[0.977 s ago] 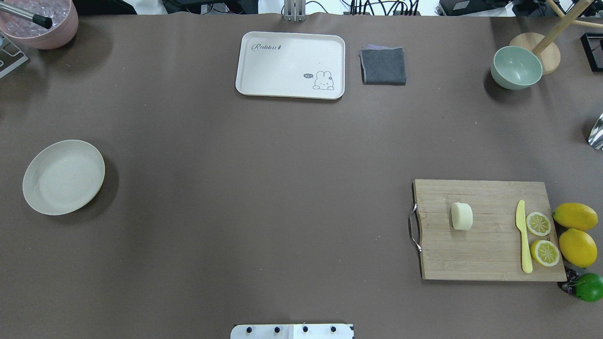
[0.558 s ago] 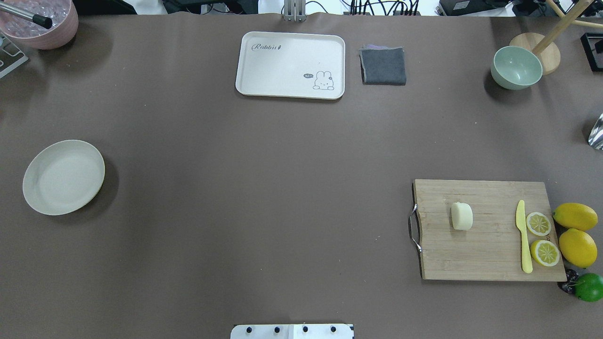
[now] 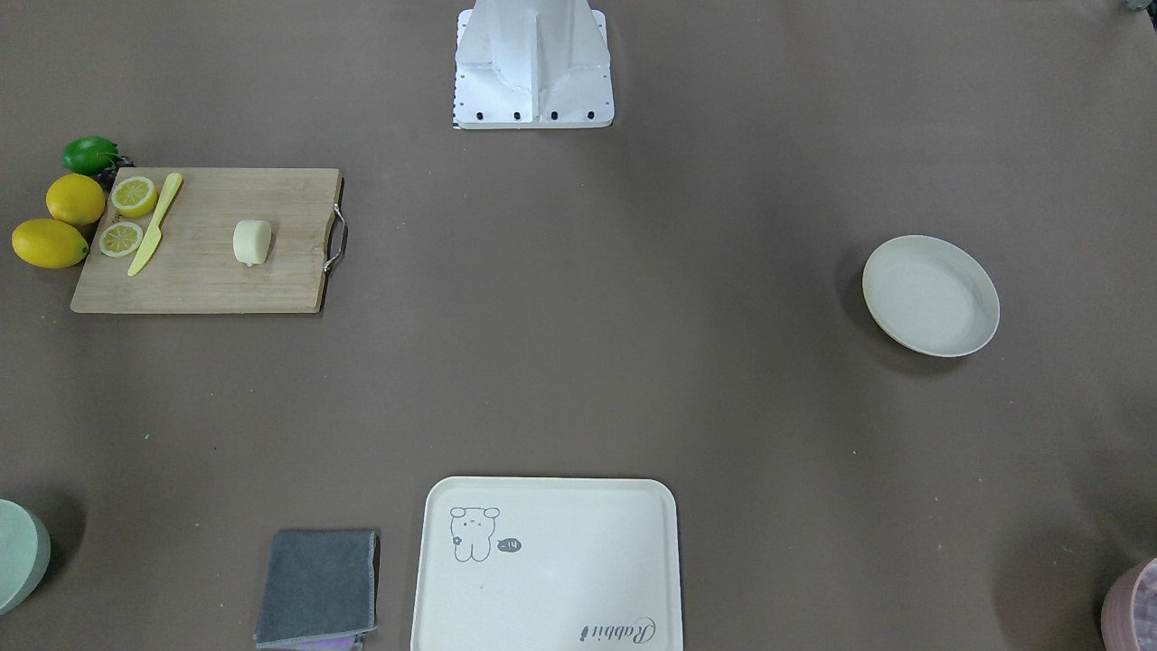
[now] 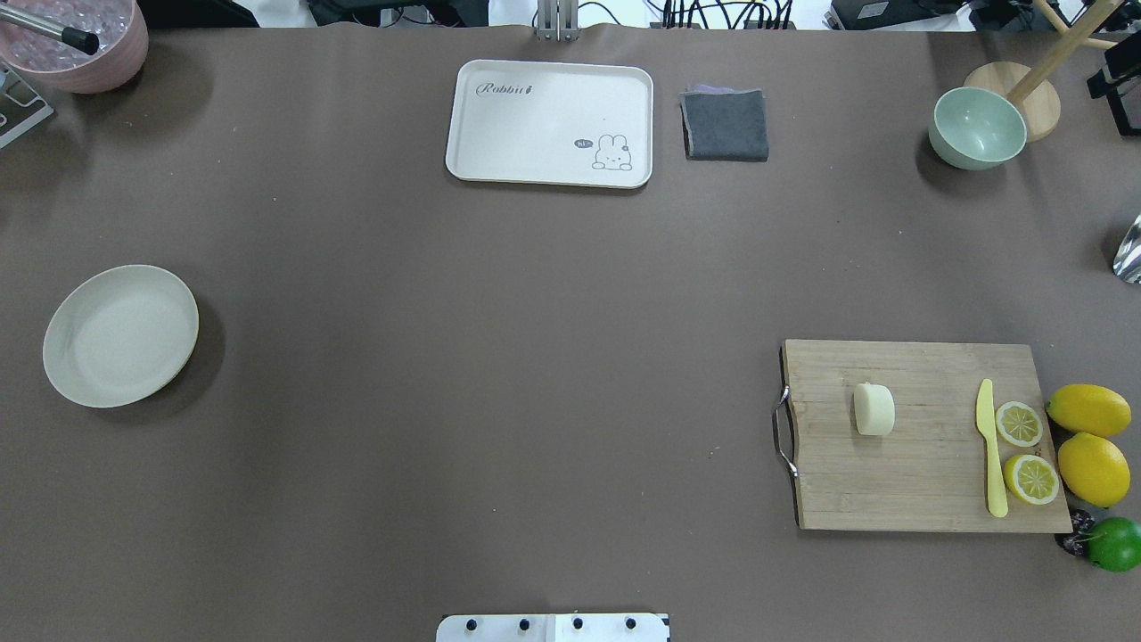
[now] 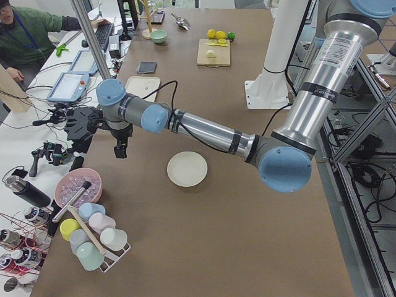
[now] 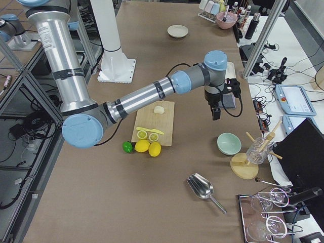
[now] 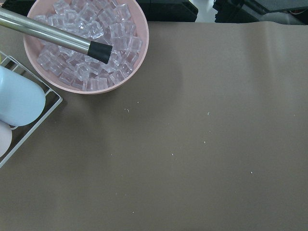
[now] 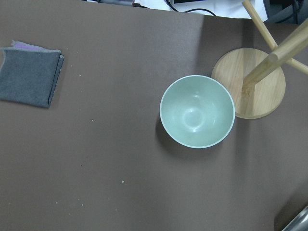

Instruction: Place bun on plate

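Overhead exterior view: the only readable text was on the cream tray [image 4: 548,125] at the far middle of the table. It had "Rabbit" in script in one corner and a small dark "hi" bubble beside the rabbit drawing. I saw no writing on anything else.

The bun [image 4: 874,409] sat on the wooden cutting board [image 4: 927,481] at near right, on its handle half. It was apart from the yellow knife [image 4: 989,450] and the two lemon slices [image 4: 1019,423] at the board's right edge. Nothing was touching the bun.

The plate [image 4: 120,335] lay at the left, bare, well apart from the board.

Right gripper [image 6: 215,112]: it showed in the exterior right view, hanging above the table at the far right, pointing down. Its wrist camera looked down on the green bowl [image 8: 197,111], with the grey cloth [image 8: 30,77] off to the left. That put it on the far side of the board, well apart from the bun. I couldn't tell whether the fingers were spread or closed.

Left gripper [image 5: 120,148]: it showed only in the exterior left view, hanging at the far left. Its wrist camera caught the pink bowl [image 7: 142,45] of ice cubes with a metal handle across it. It was on the far side of the plate and a whole table away from the bun. I couldn't tell the finger state there either.
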You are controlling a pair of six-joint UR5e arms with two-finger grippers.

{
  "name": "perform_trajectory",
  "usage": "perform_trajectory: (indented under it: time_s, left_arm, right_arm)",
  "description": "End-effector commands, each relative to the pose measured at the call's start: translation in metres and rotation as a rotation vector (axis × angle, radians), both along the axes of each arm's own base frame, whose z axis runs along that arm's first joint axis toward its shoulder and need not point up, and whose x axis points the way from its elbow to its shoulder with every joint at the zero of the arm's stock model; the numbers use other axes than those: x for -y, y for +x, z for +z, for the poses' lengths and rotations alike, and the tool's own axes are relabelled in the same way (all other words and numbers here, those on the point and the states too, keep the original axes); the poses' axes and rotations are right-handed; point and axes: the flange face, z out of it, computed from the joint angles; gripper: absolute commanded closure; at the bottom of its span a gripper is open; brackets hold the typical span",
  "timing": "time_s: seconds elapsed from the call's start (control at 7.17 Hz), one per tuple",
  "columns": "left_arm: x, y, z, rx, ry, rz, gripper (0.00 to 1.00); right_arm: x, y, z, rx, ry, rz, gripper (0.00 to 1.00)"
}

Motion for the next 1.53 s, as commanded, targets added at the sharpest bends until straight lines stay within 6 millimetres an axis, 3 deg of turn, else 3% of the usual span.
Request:
perform_trajectory:
  time_s: [0.0,0.14,0.28,0.56,0.98,1.4]
  left_arm:
    - [-0.001,0.005,0.001,0.001,-0.002,0.007,0.02]
    - [-0.002,0.007,0.002,0.001,-0.002,0.010,0.02]
    - [-0.009,0.022,0.014,0.004,-0.018,0.036,0.02]
    - [-0.042,0.076,0.072,0.007,-0.032,0.131,0.02]
    - [-0.074,0.117,0.143,0.015,0.013,0.255,0.02]
    - [-0.079,0.132,0.165,0.023,0.022,0.321,0.03]
  right_arm:
    - [0.002,-0.008,-0.007,-0.003,0.011,-0.008,0.00]
    - [0.004,-0.008,-0.009,-0.003,0.014,-0.006,0.00]
    - [0.004,-0.012,-0.009,-0.002,0.014,-0.014,0.00]
    - [0.003,-0.019,-0.018,0.002,0.030,-0.026,0.00]
    - [0.001,-0.019,-0.026,0.009,0.046,-0.028,0.00]
    - [0.001,-0.023,-0.031,0.012,0.055,-0.034,0.00]
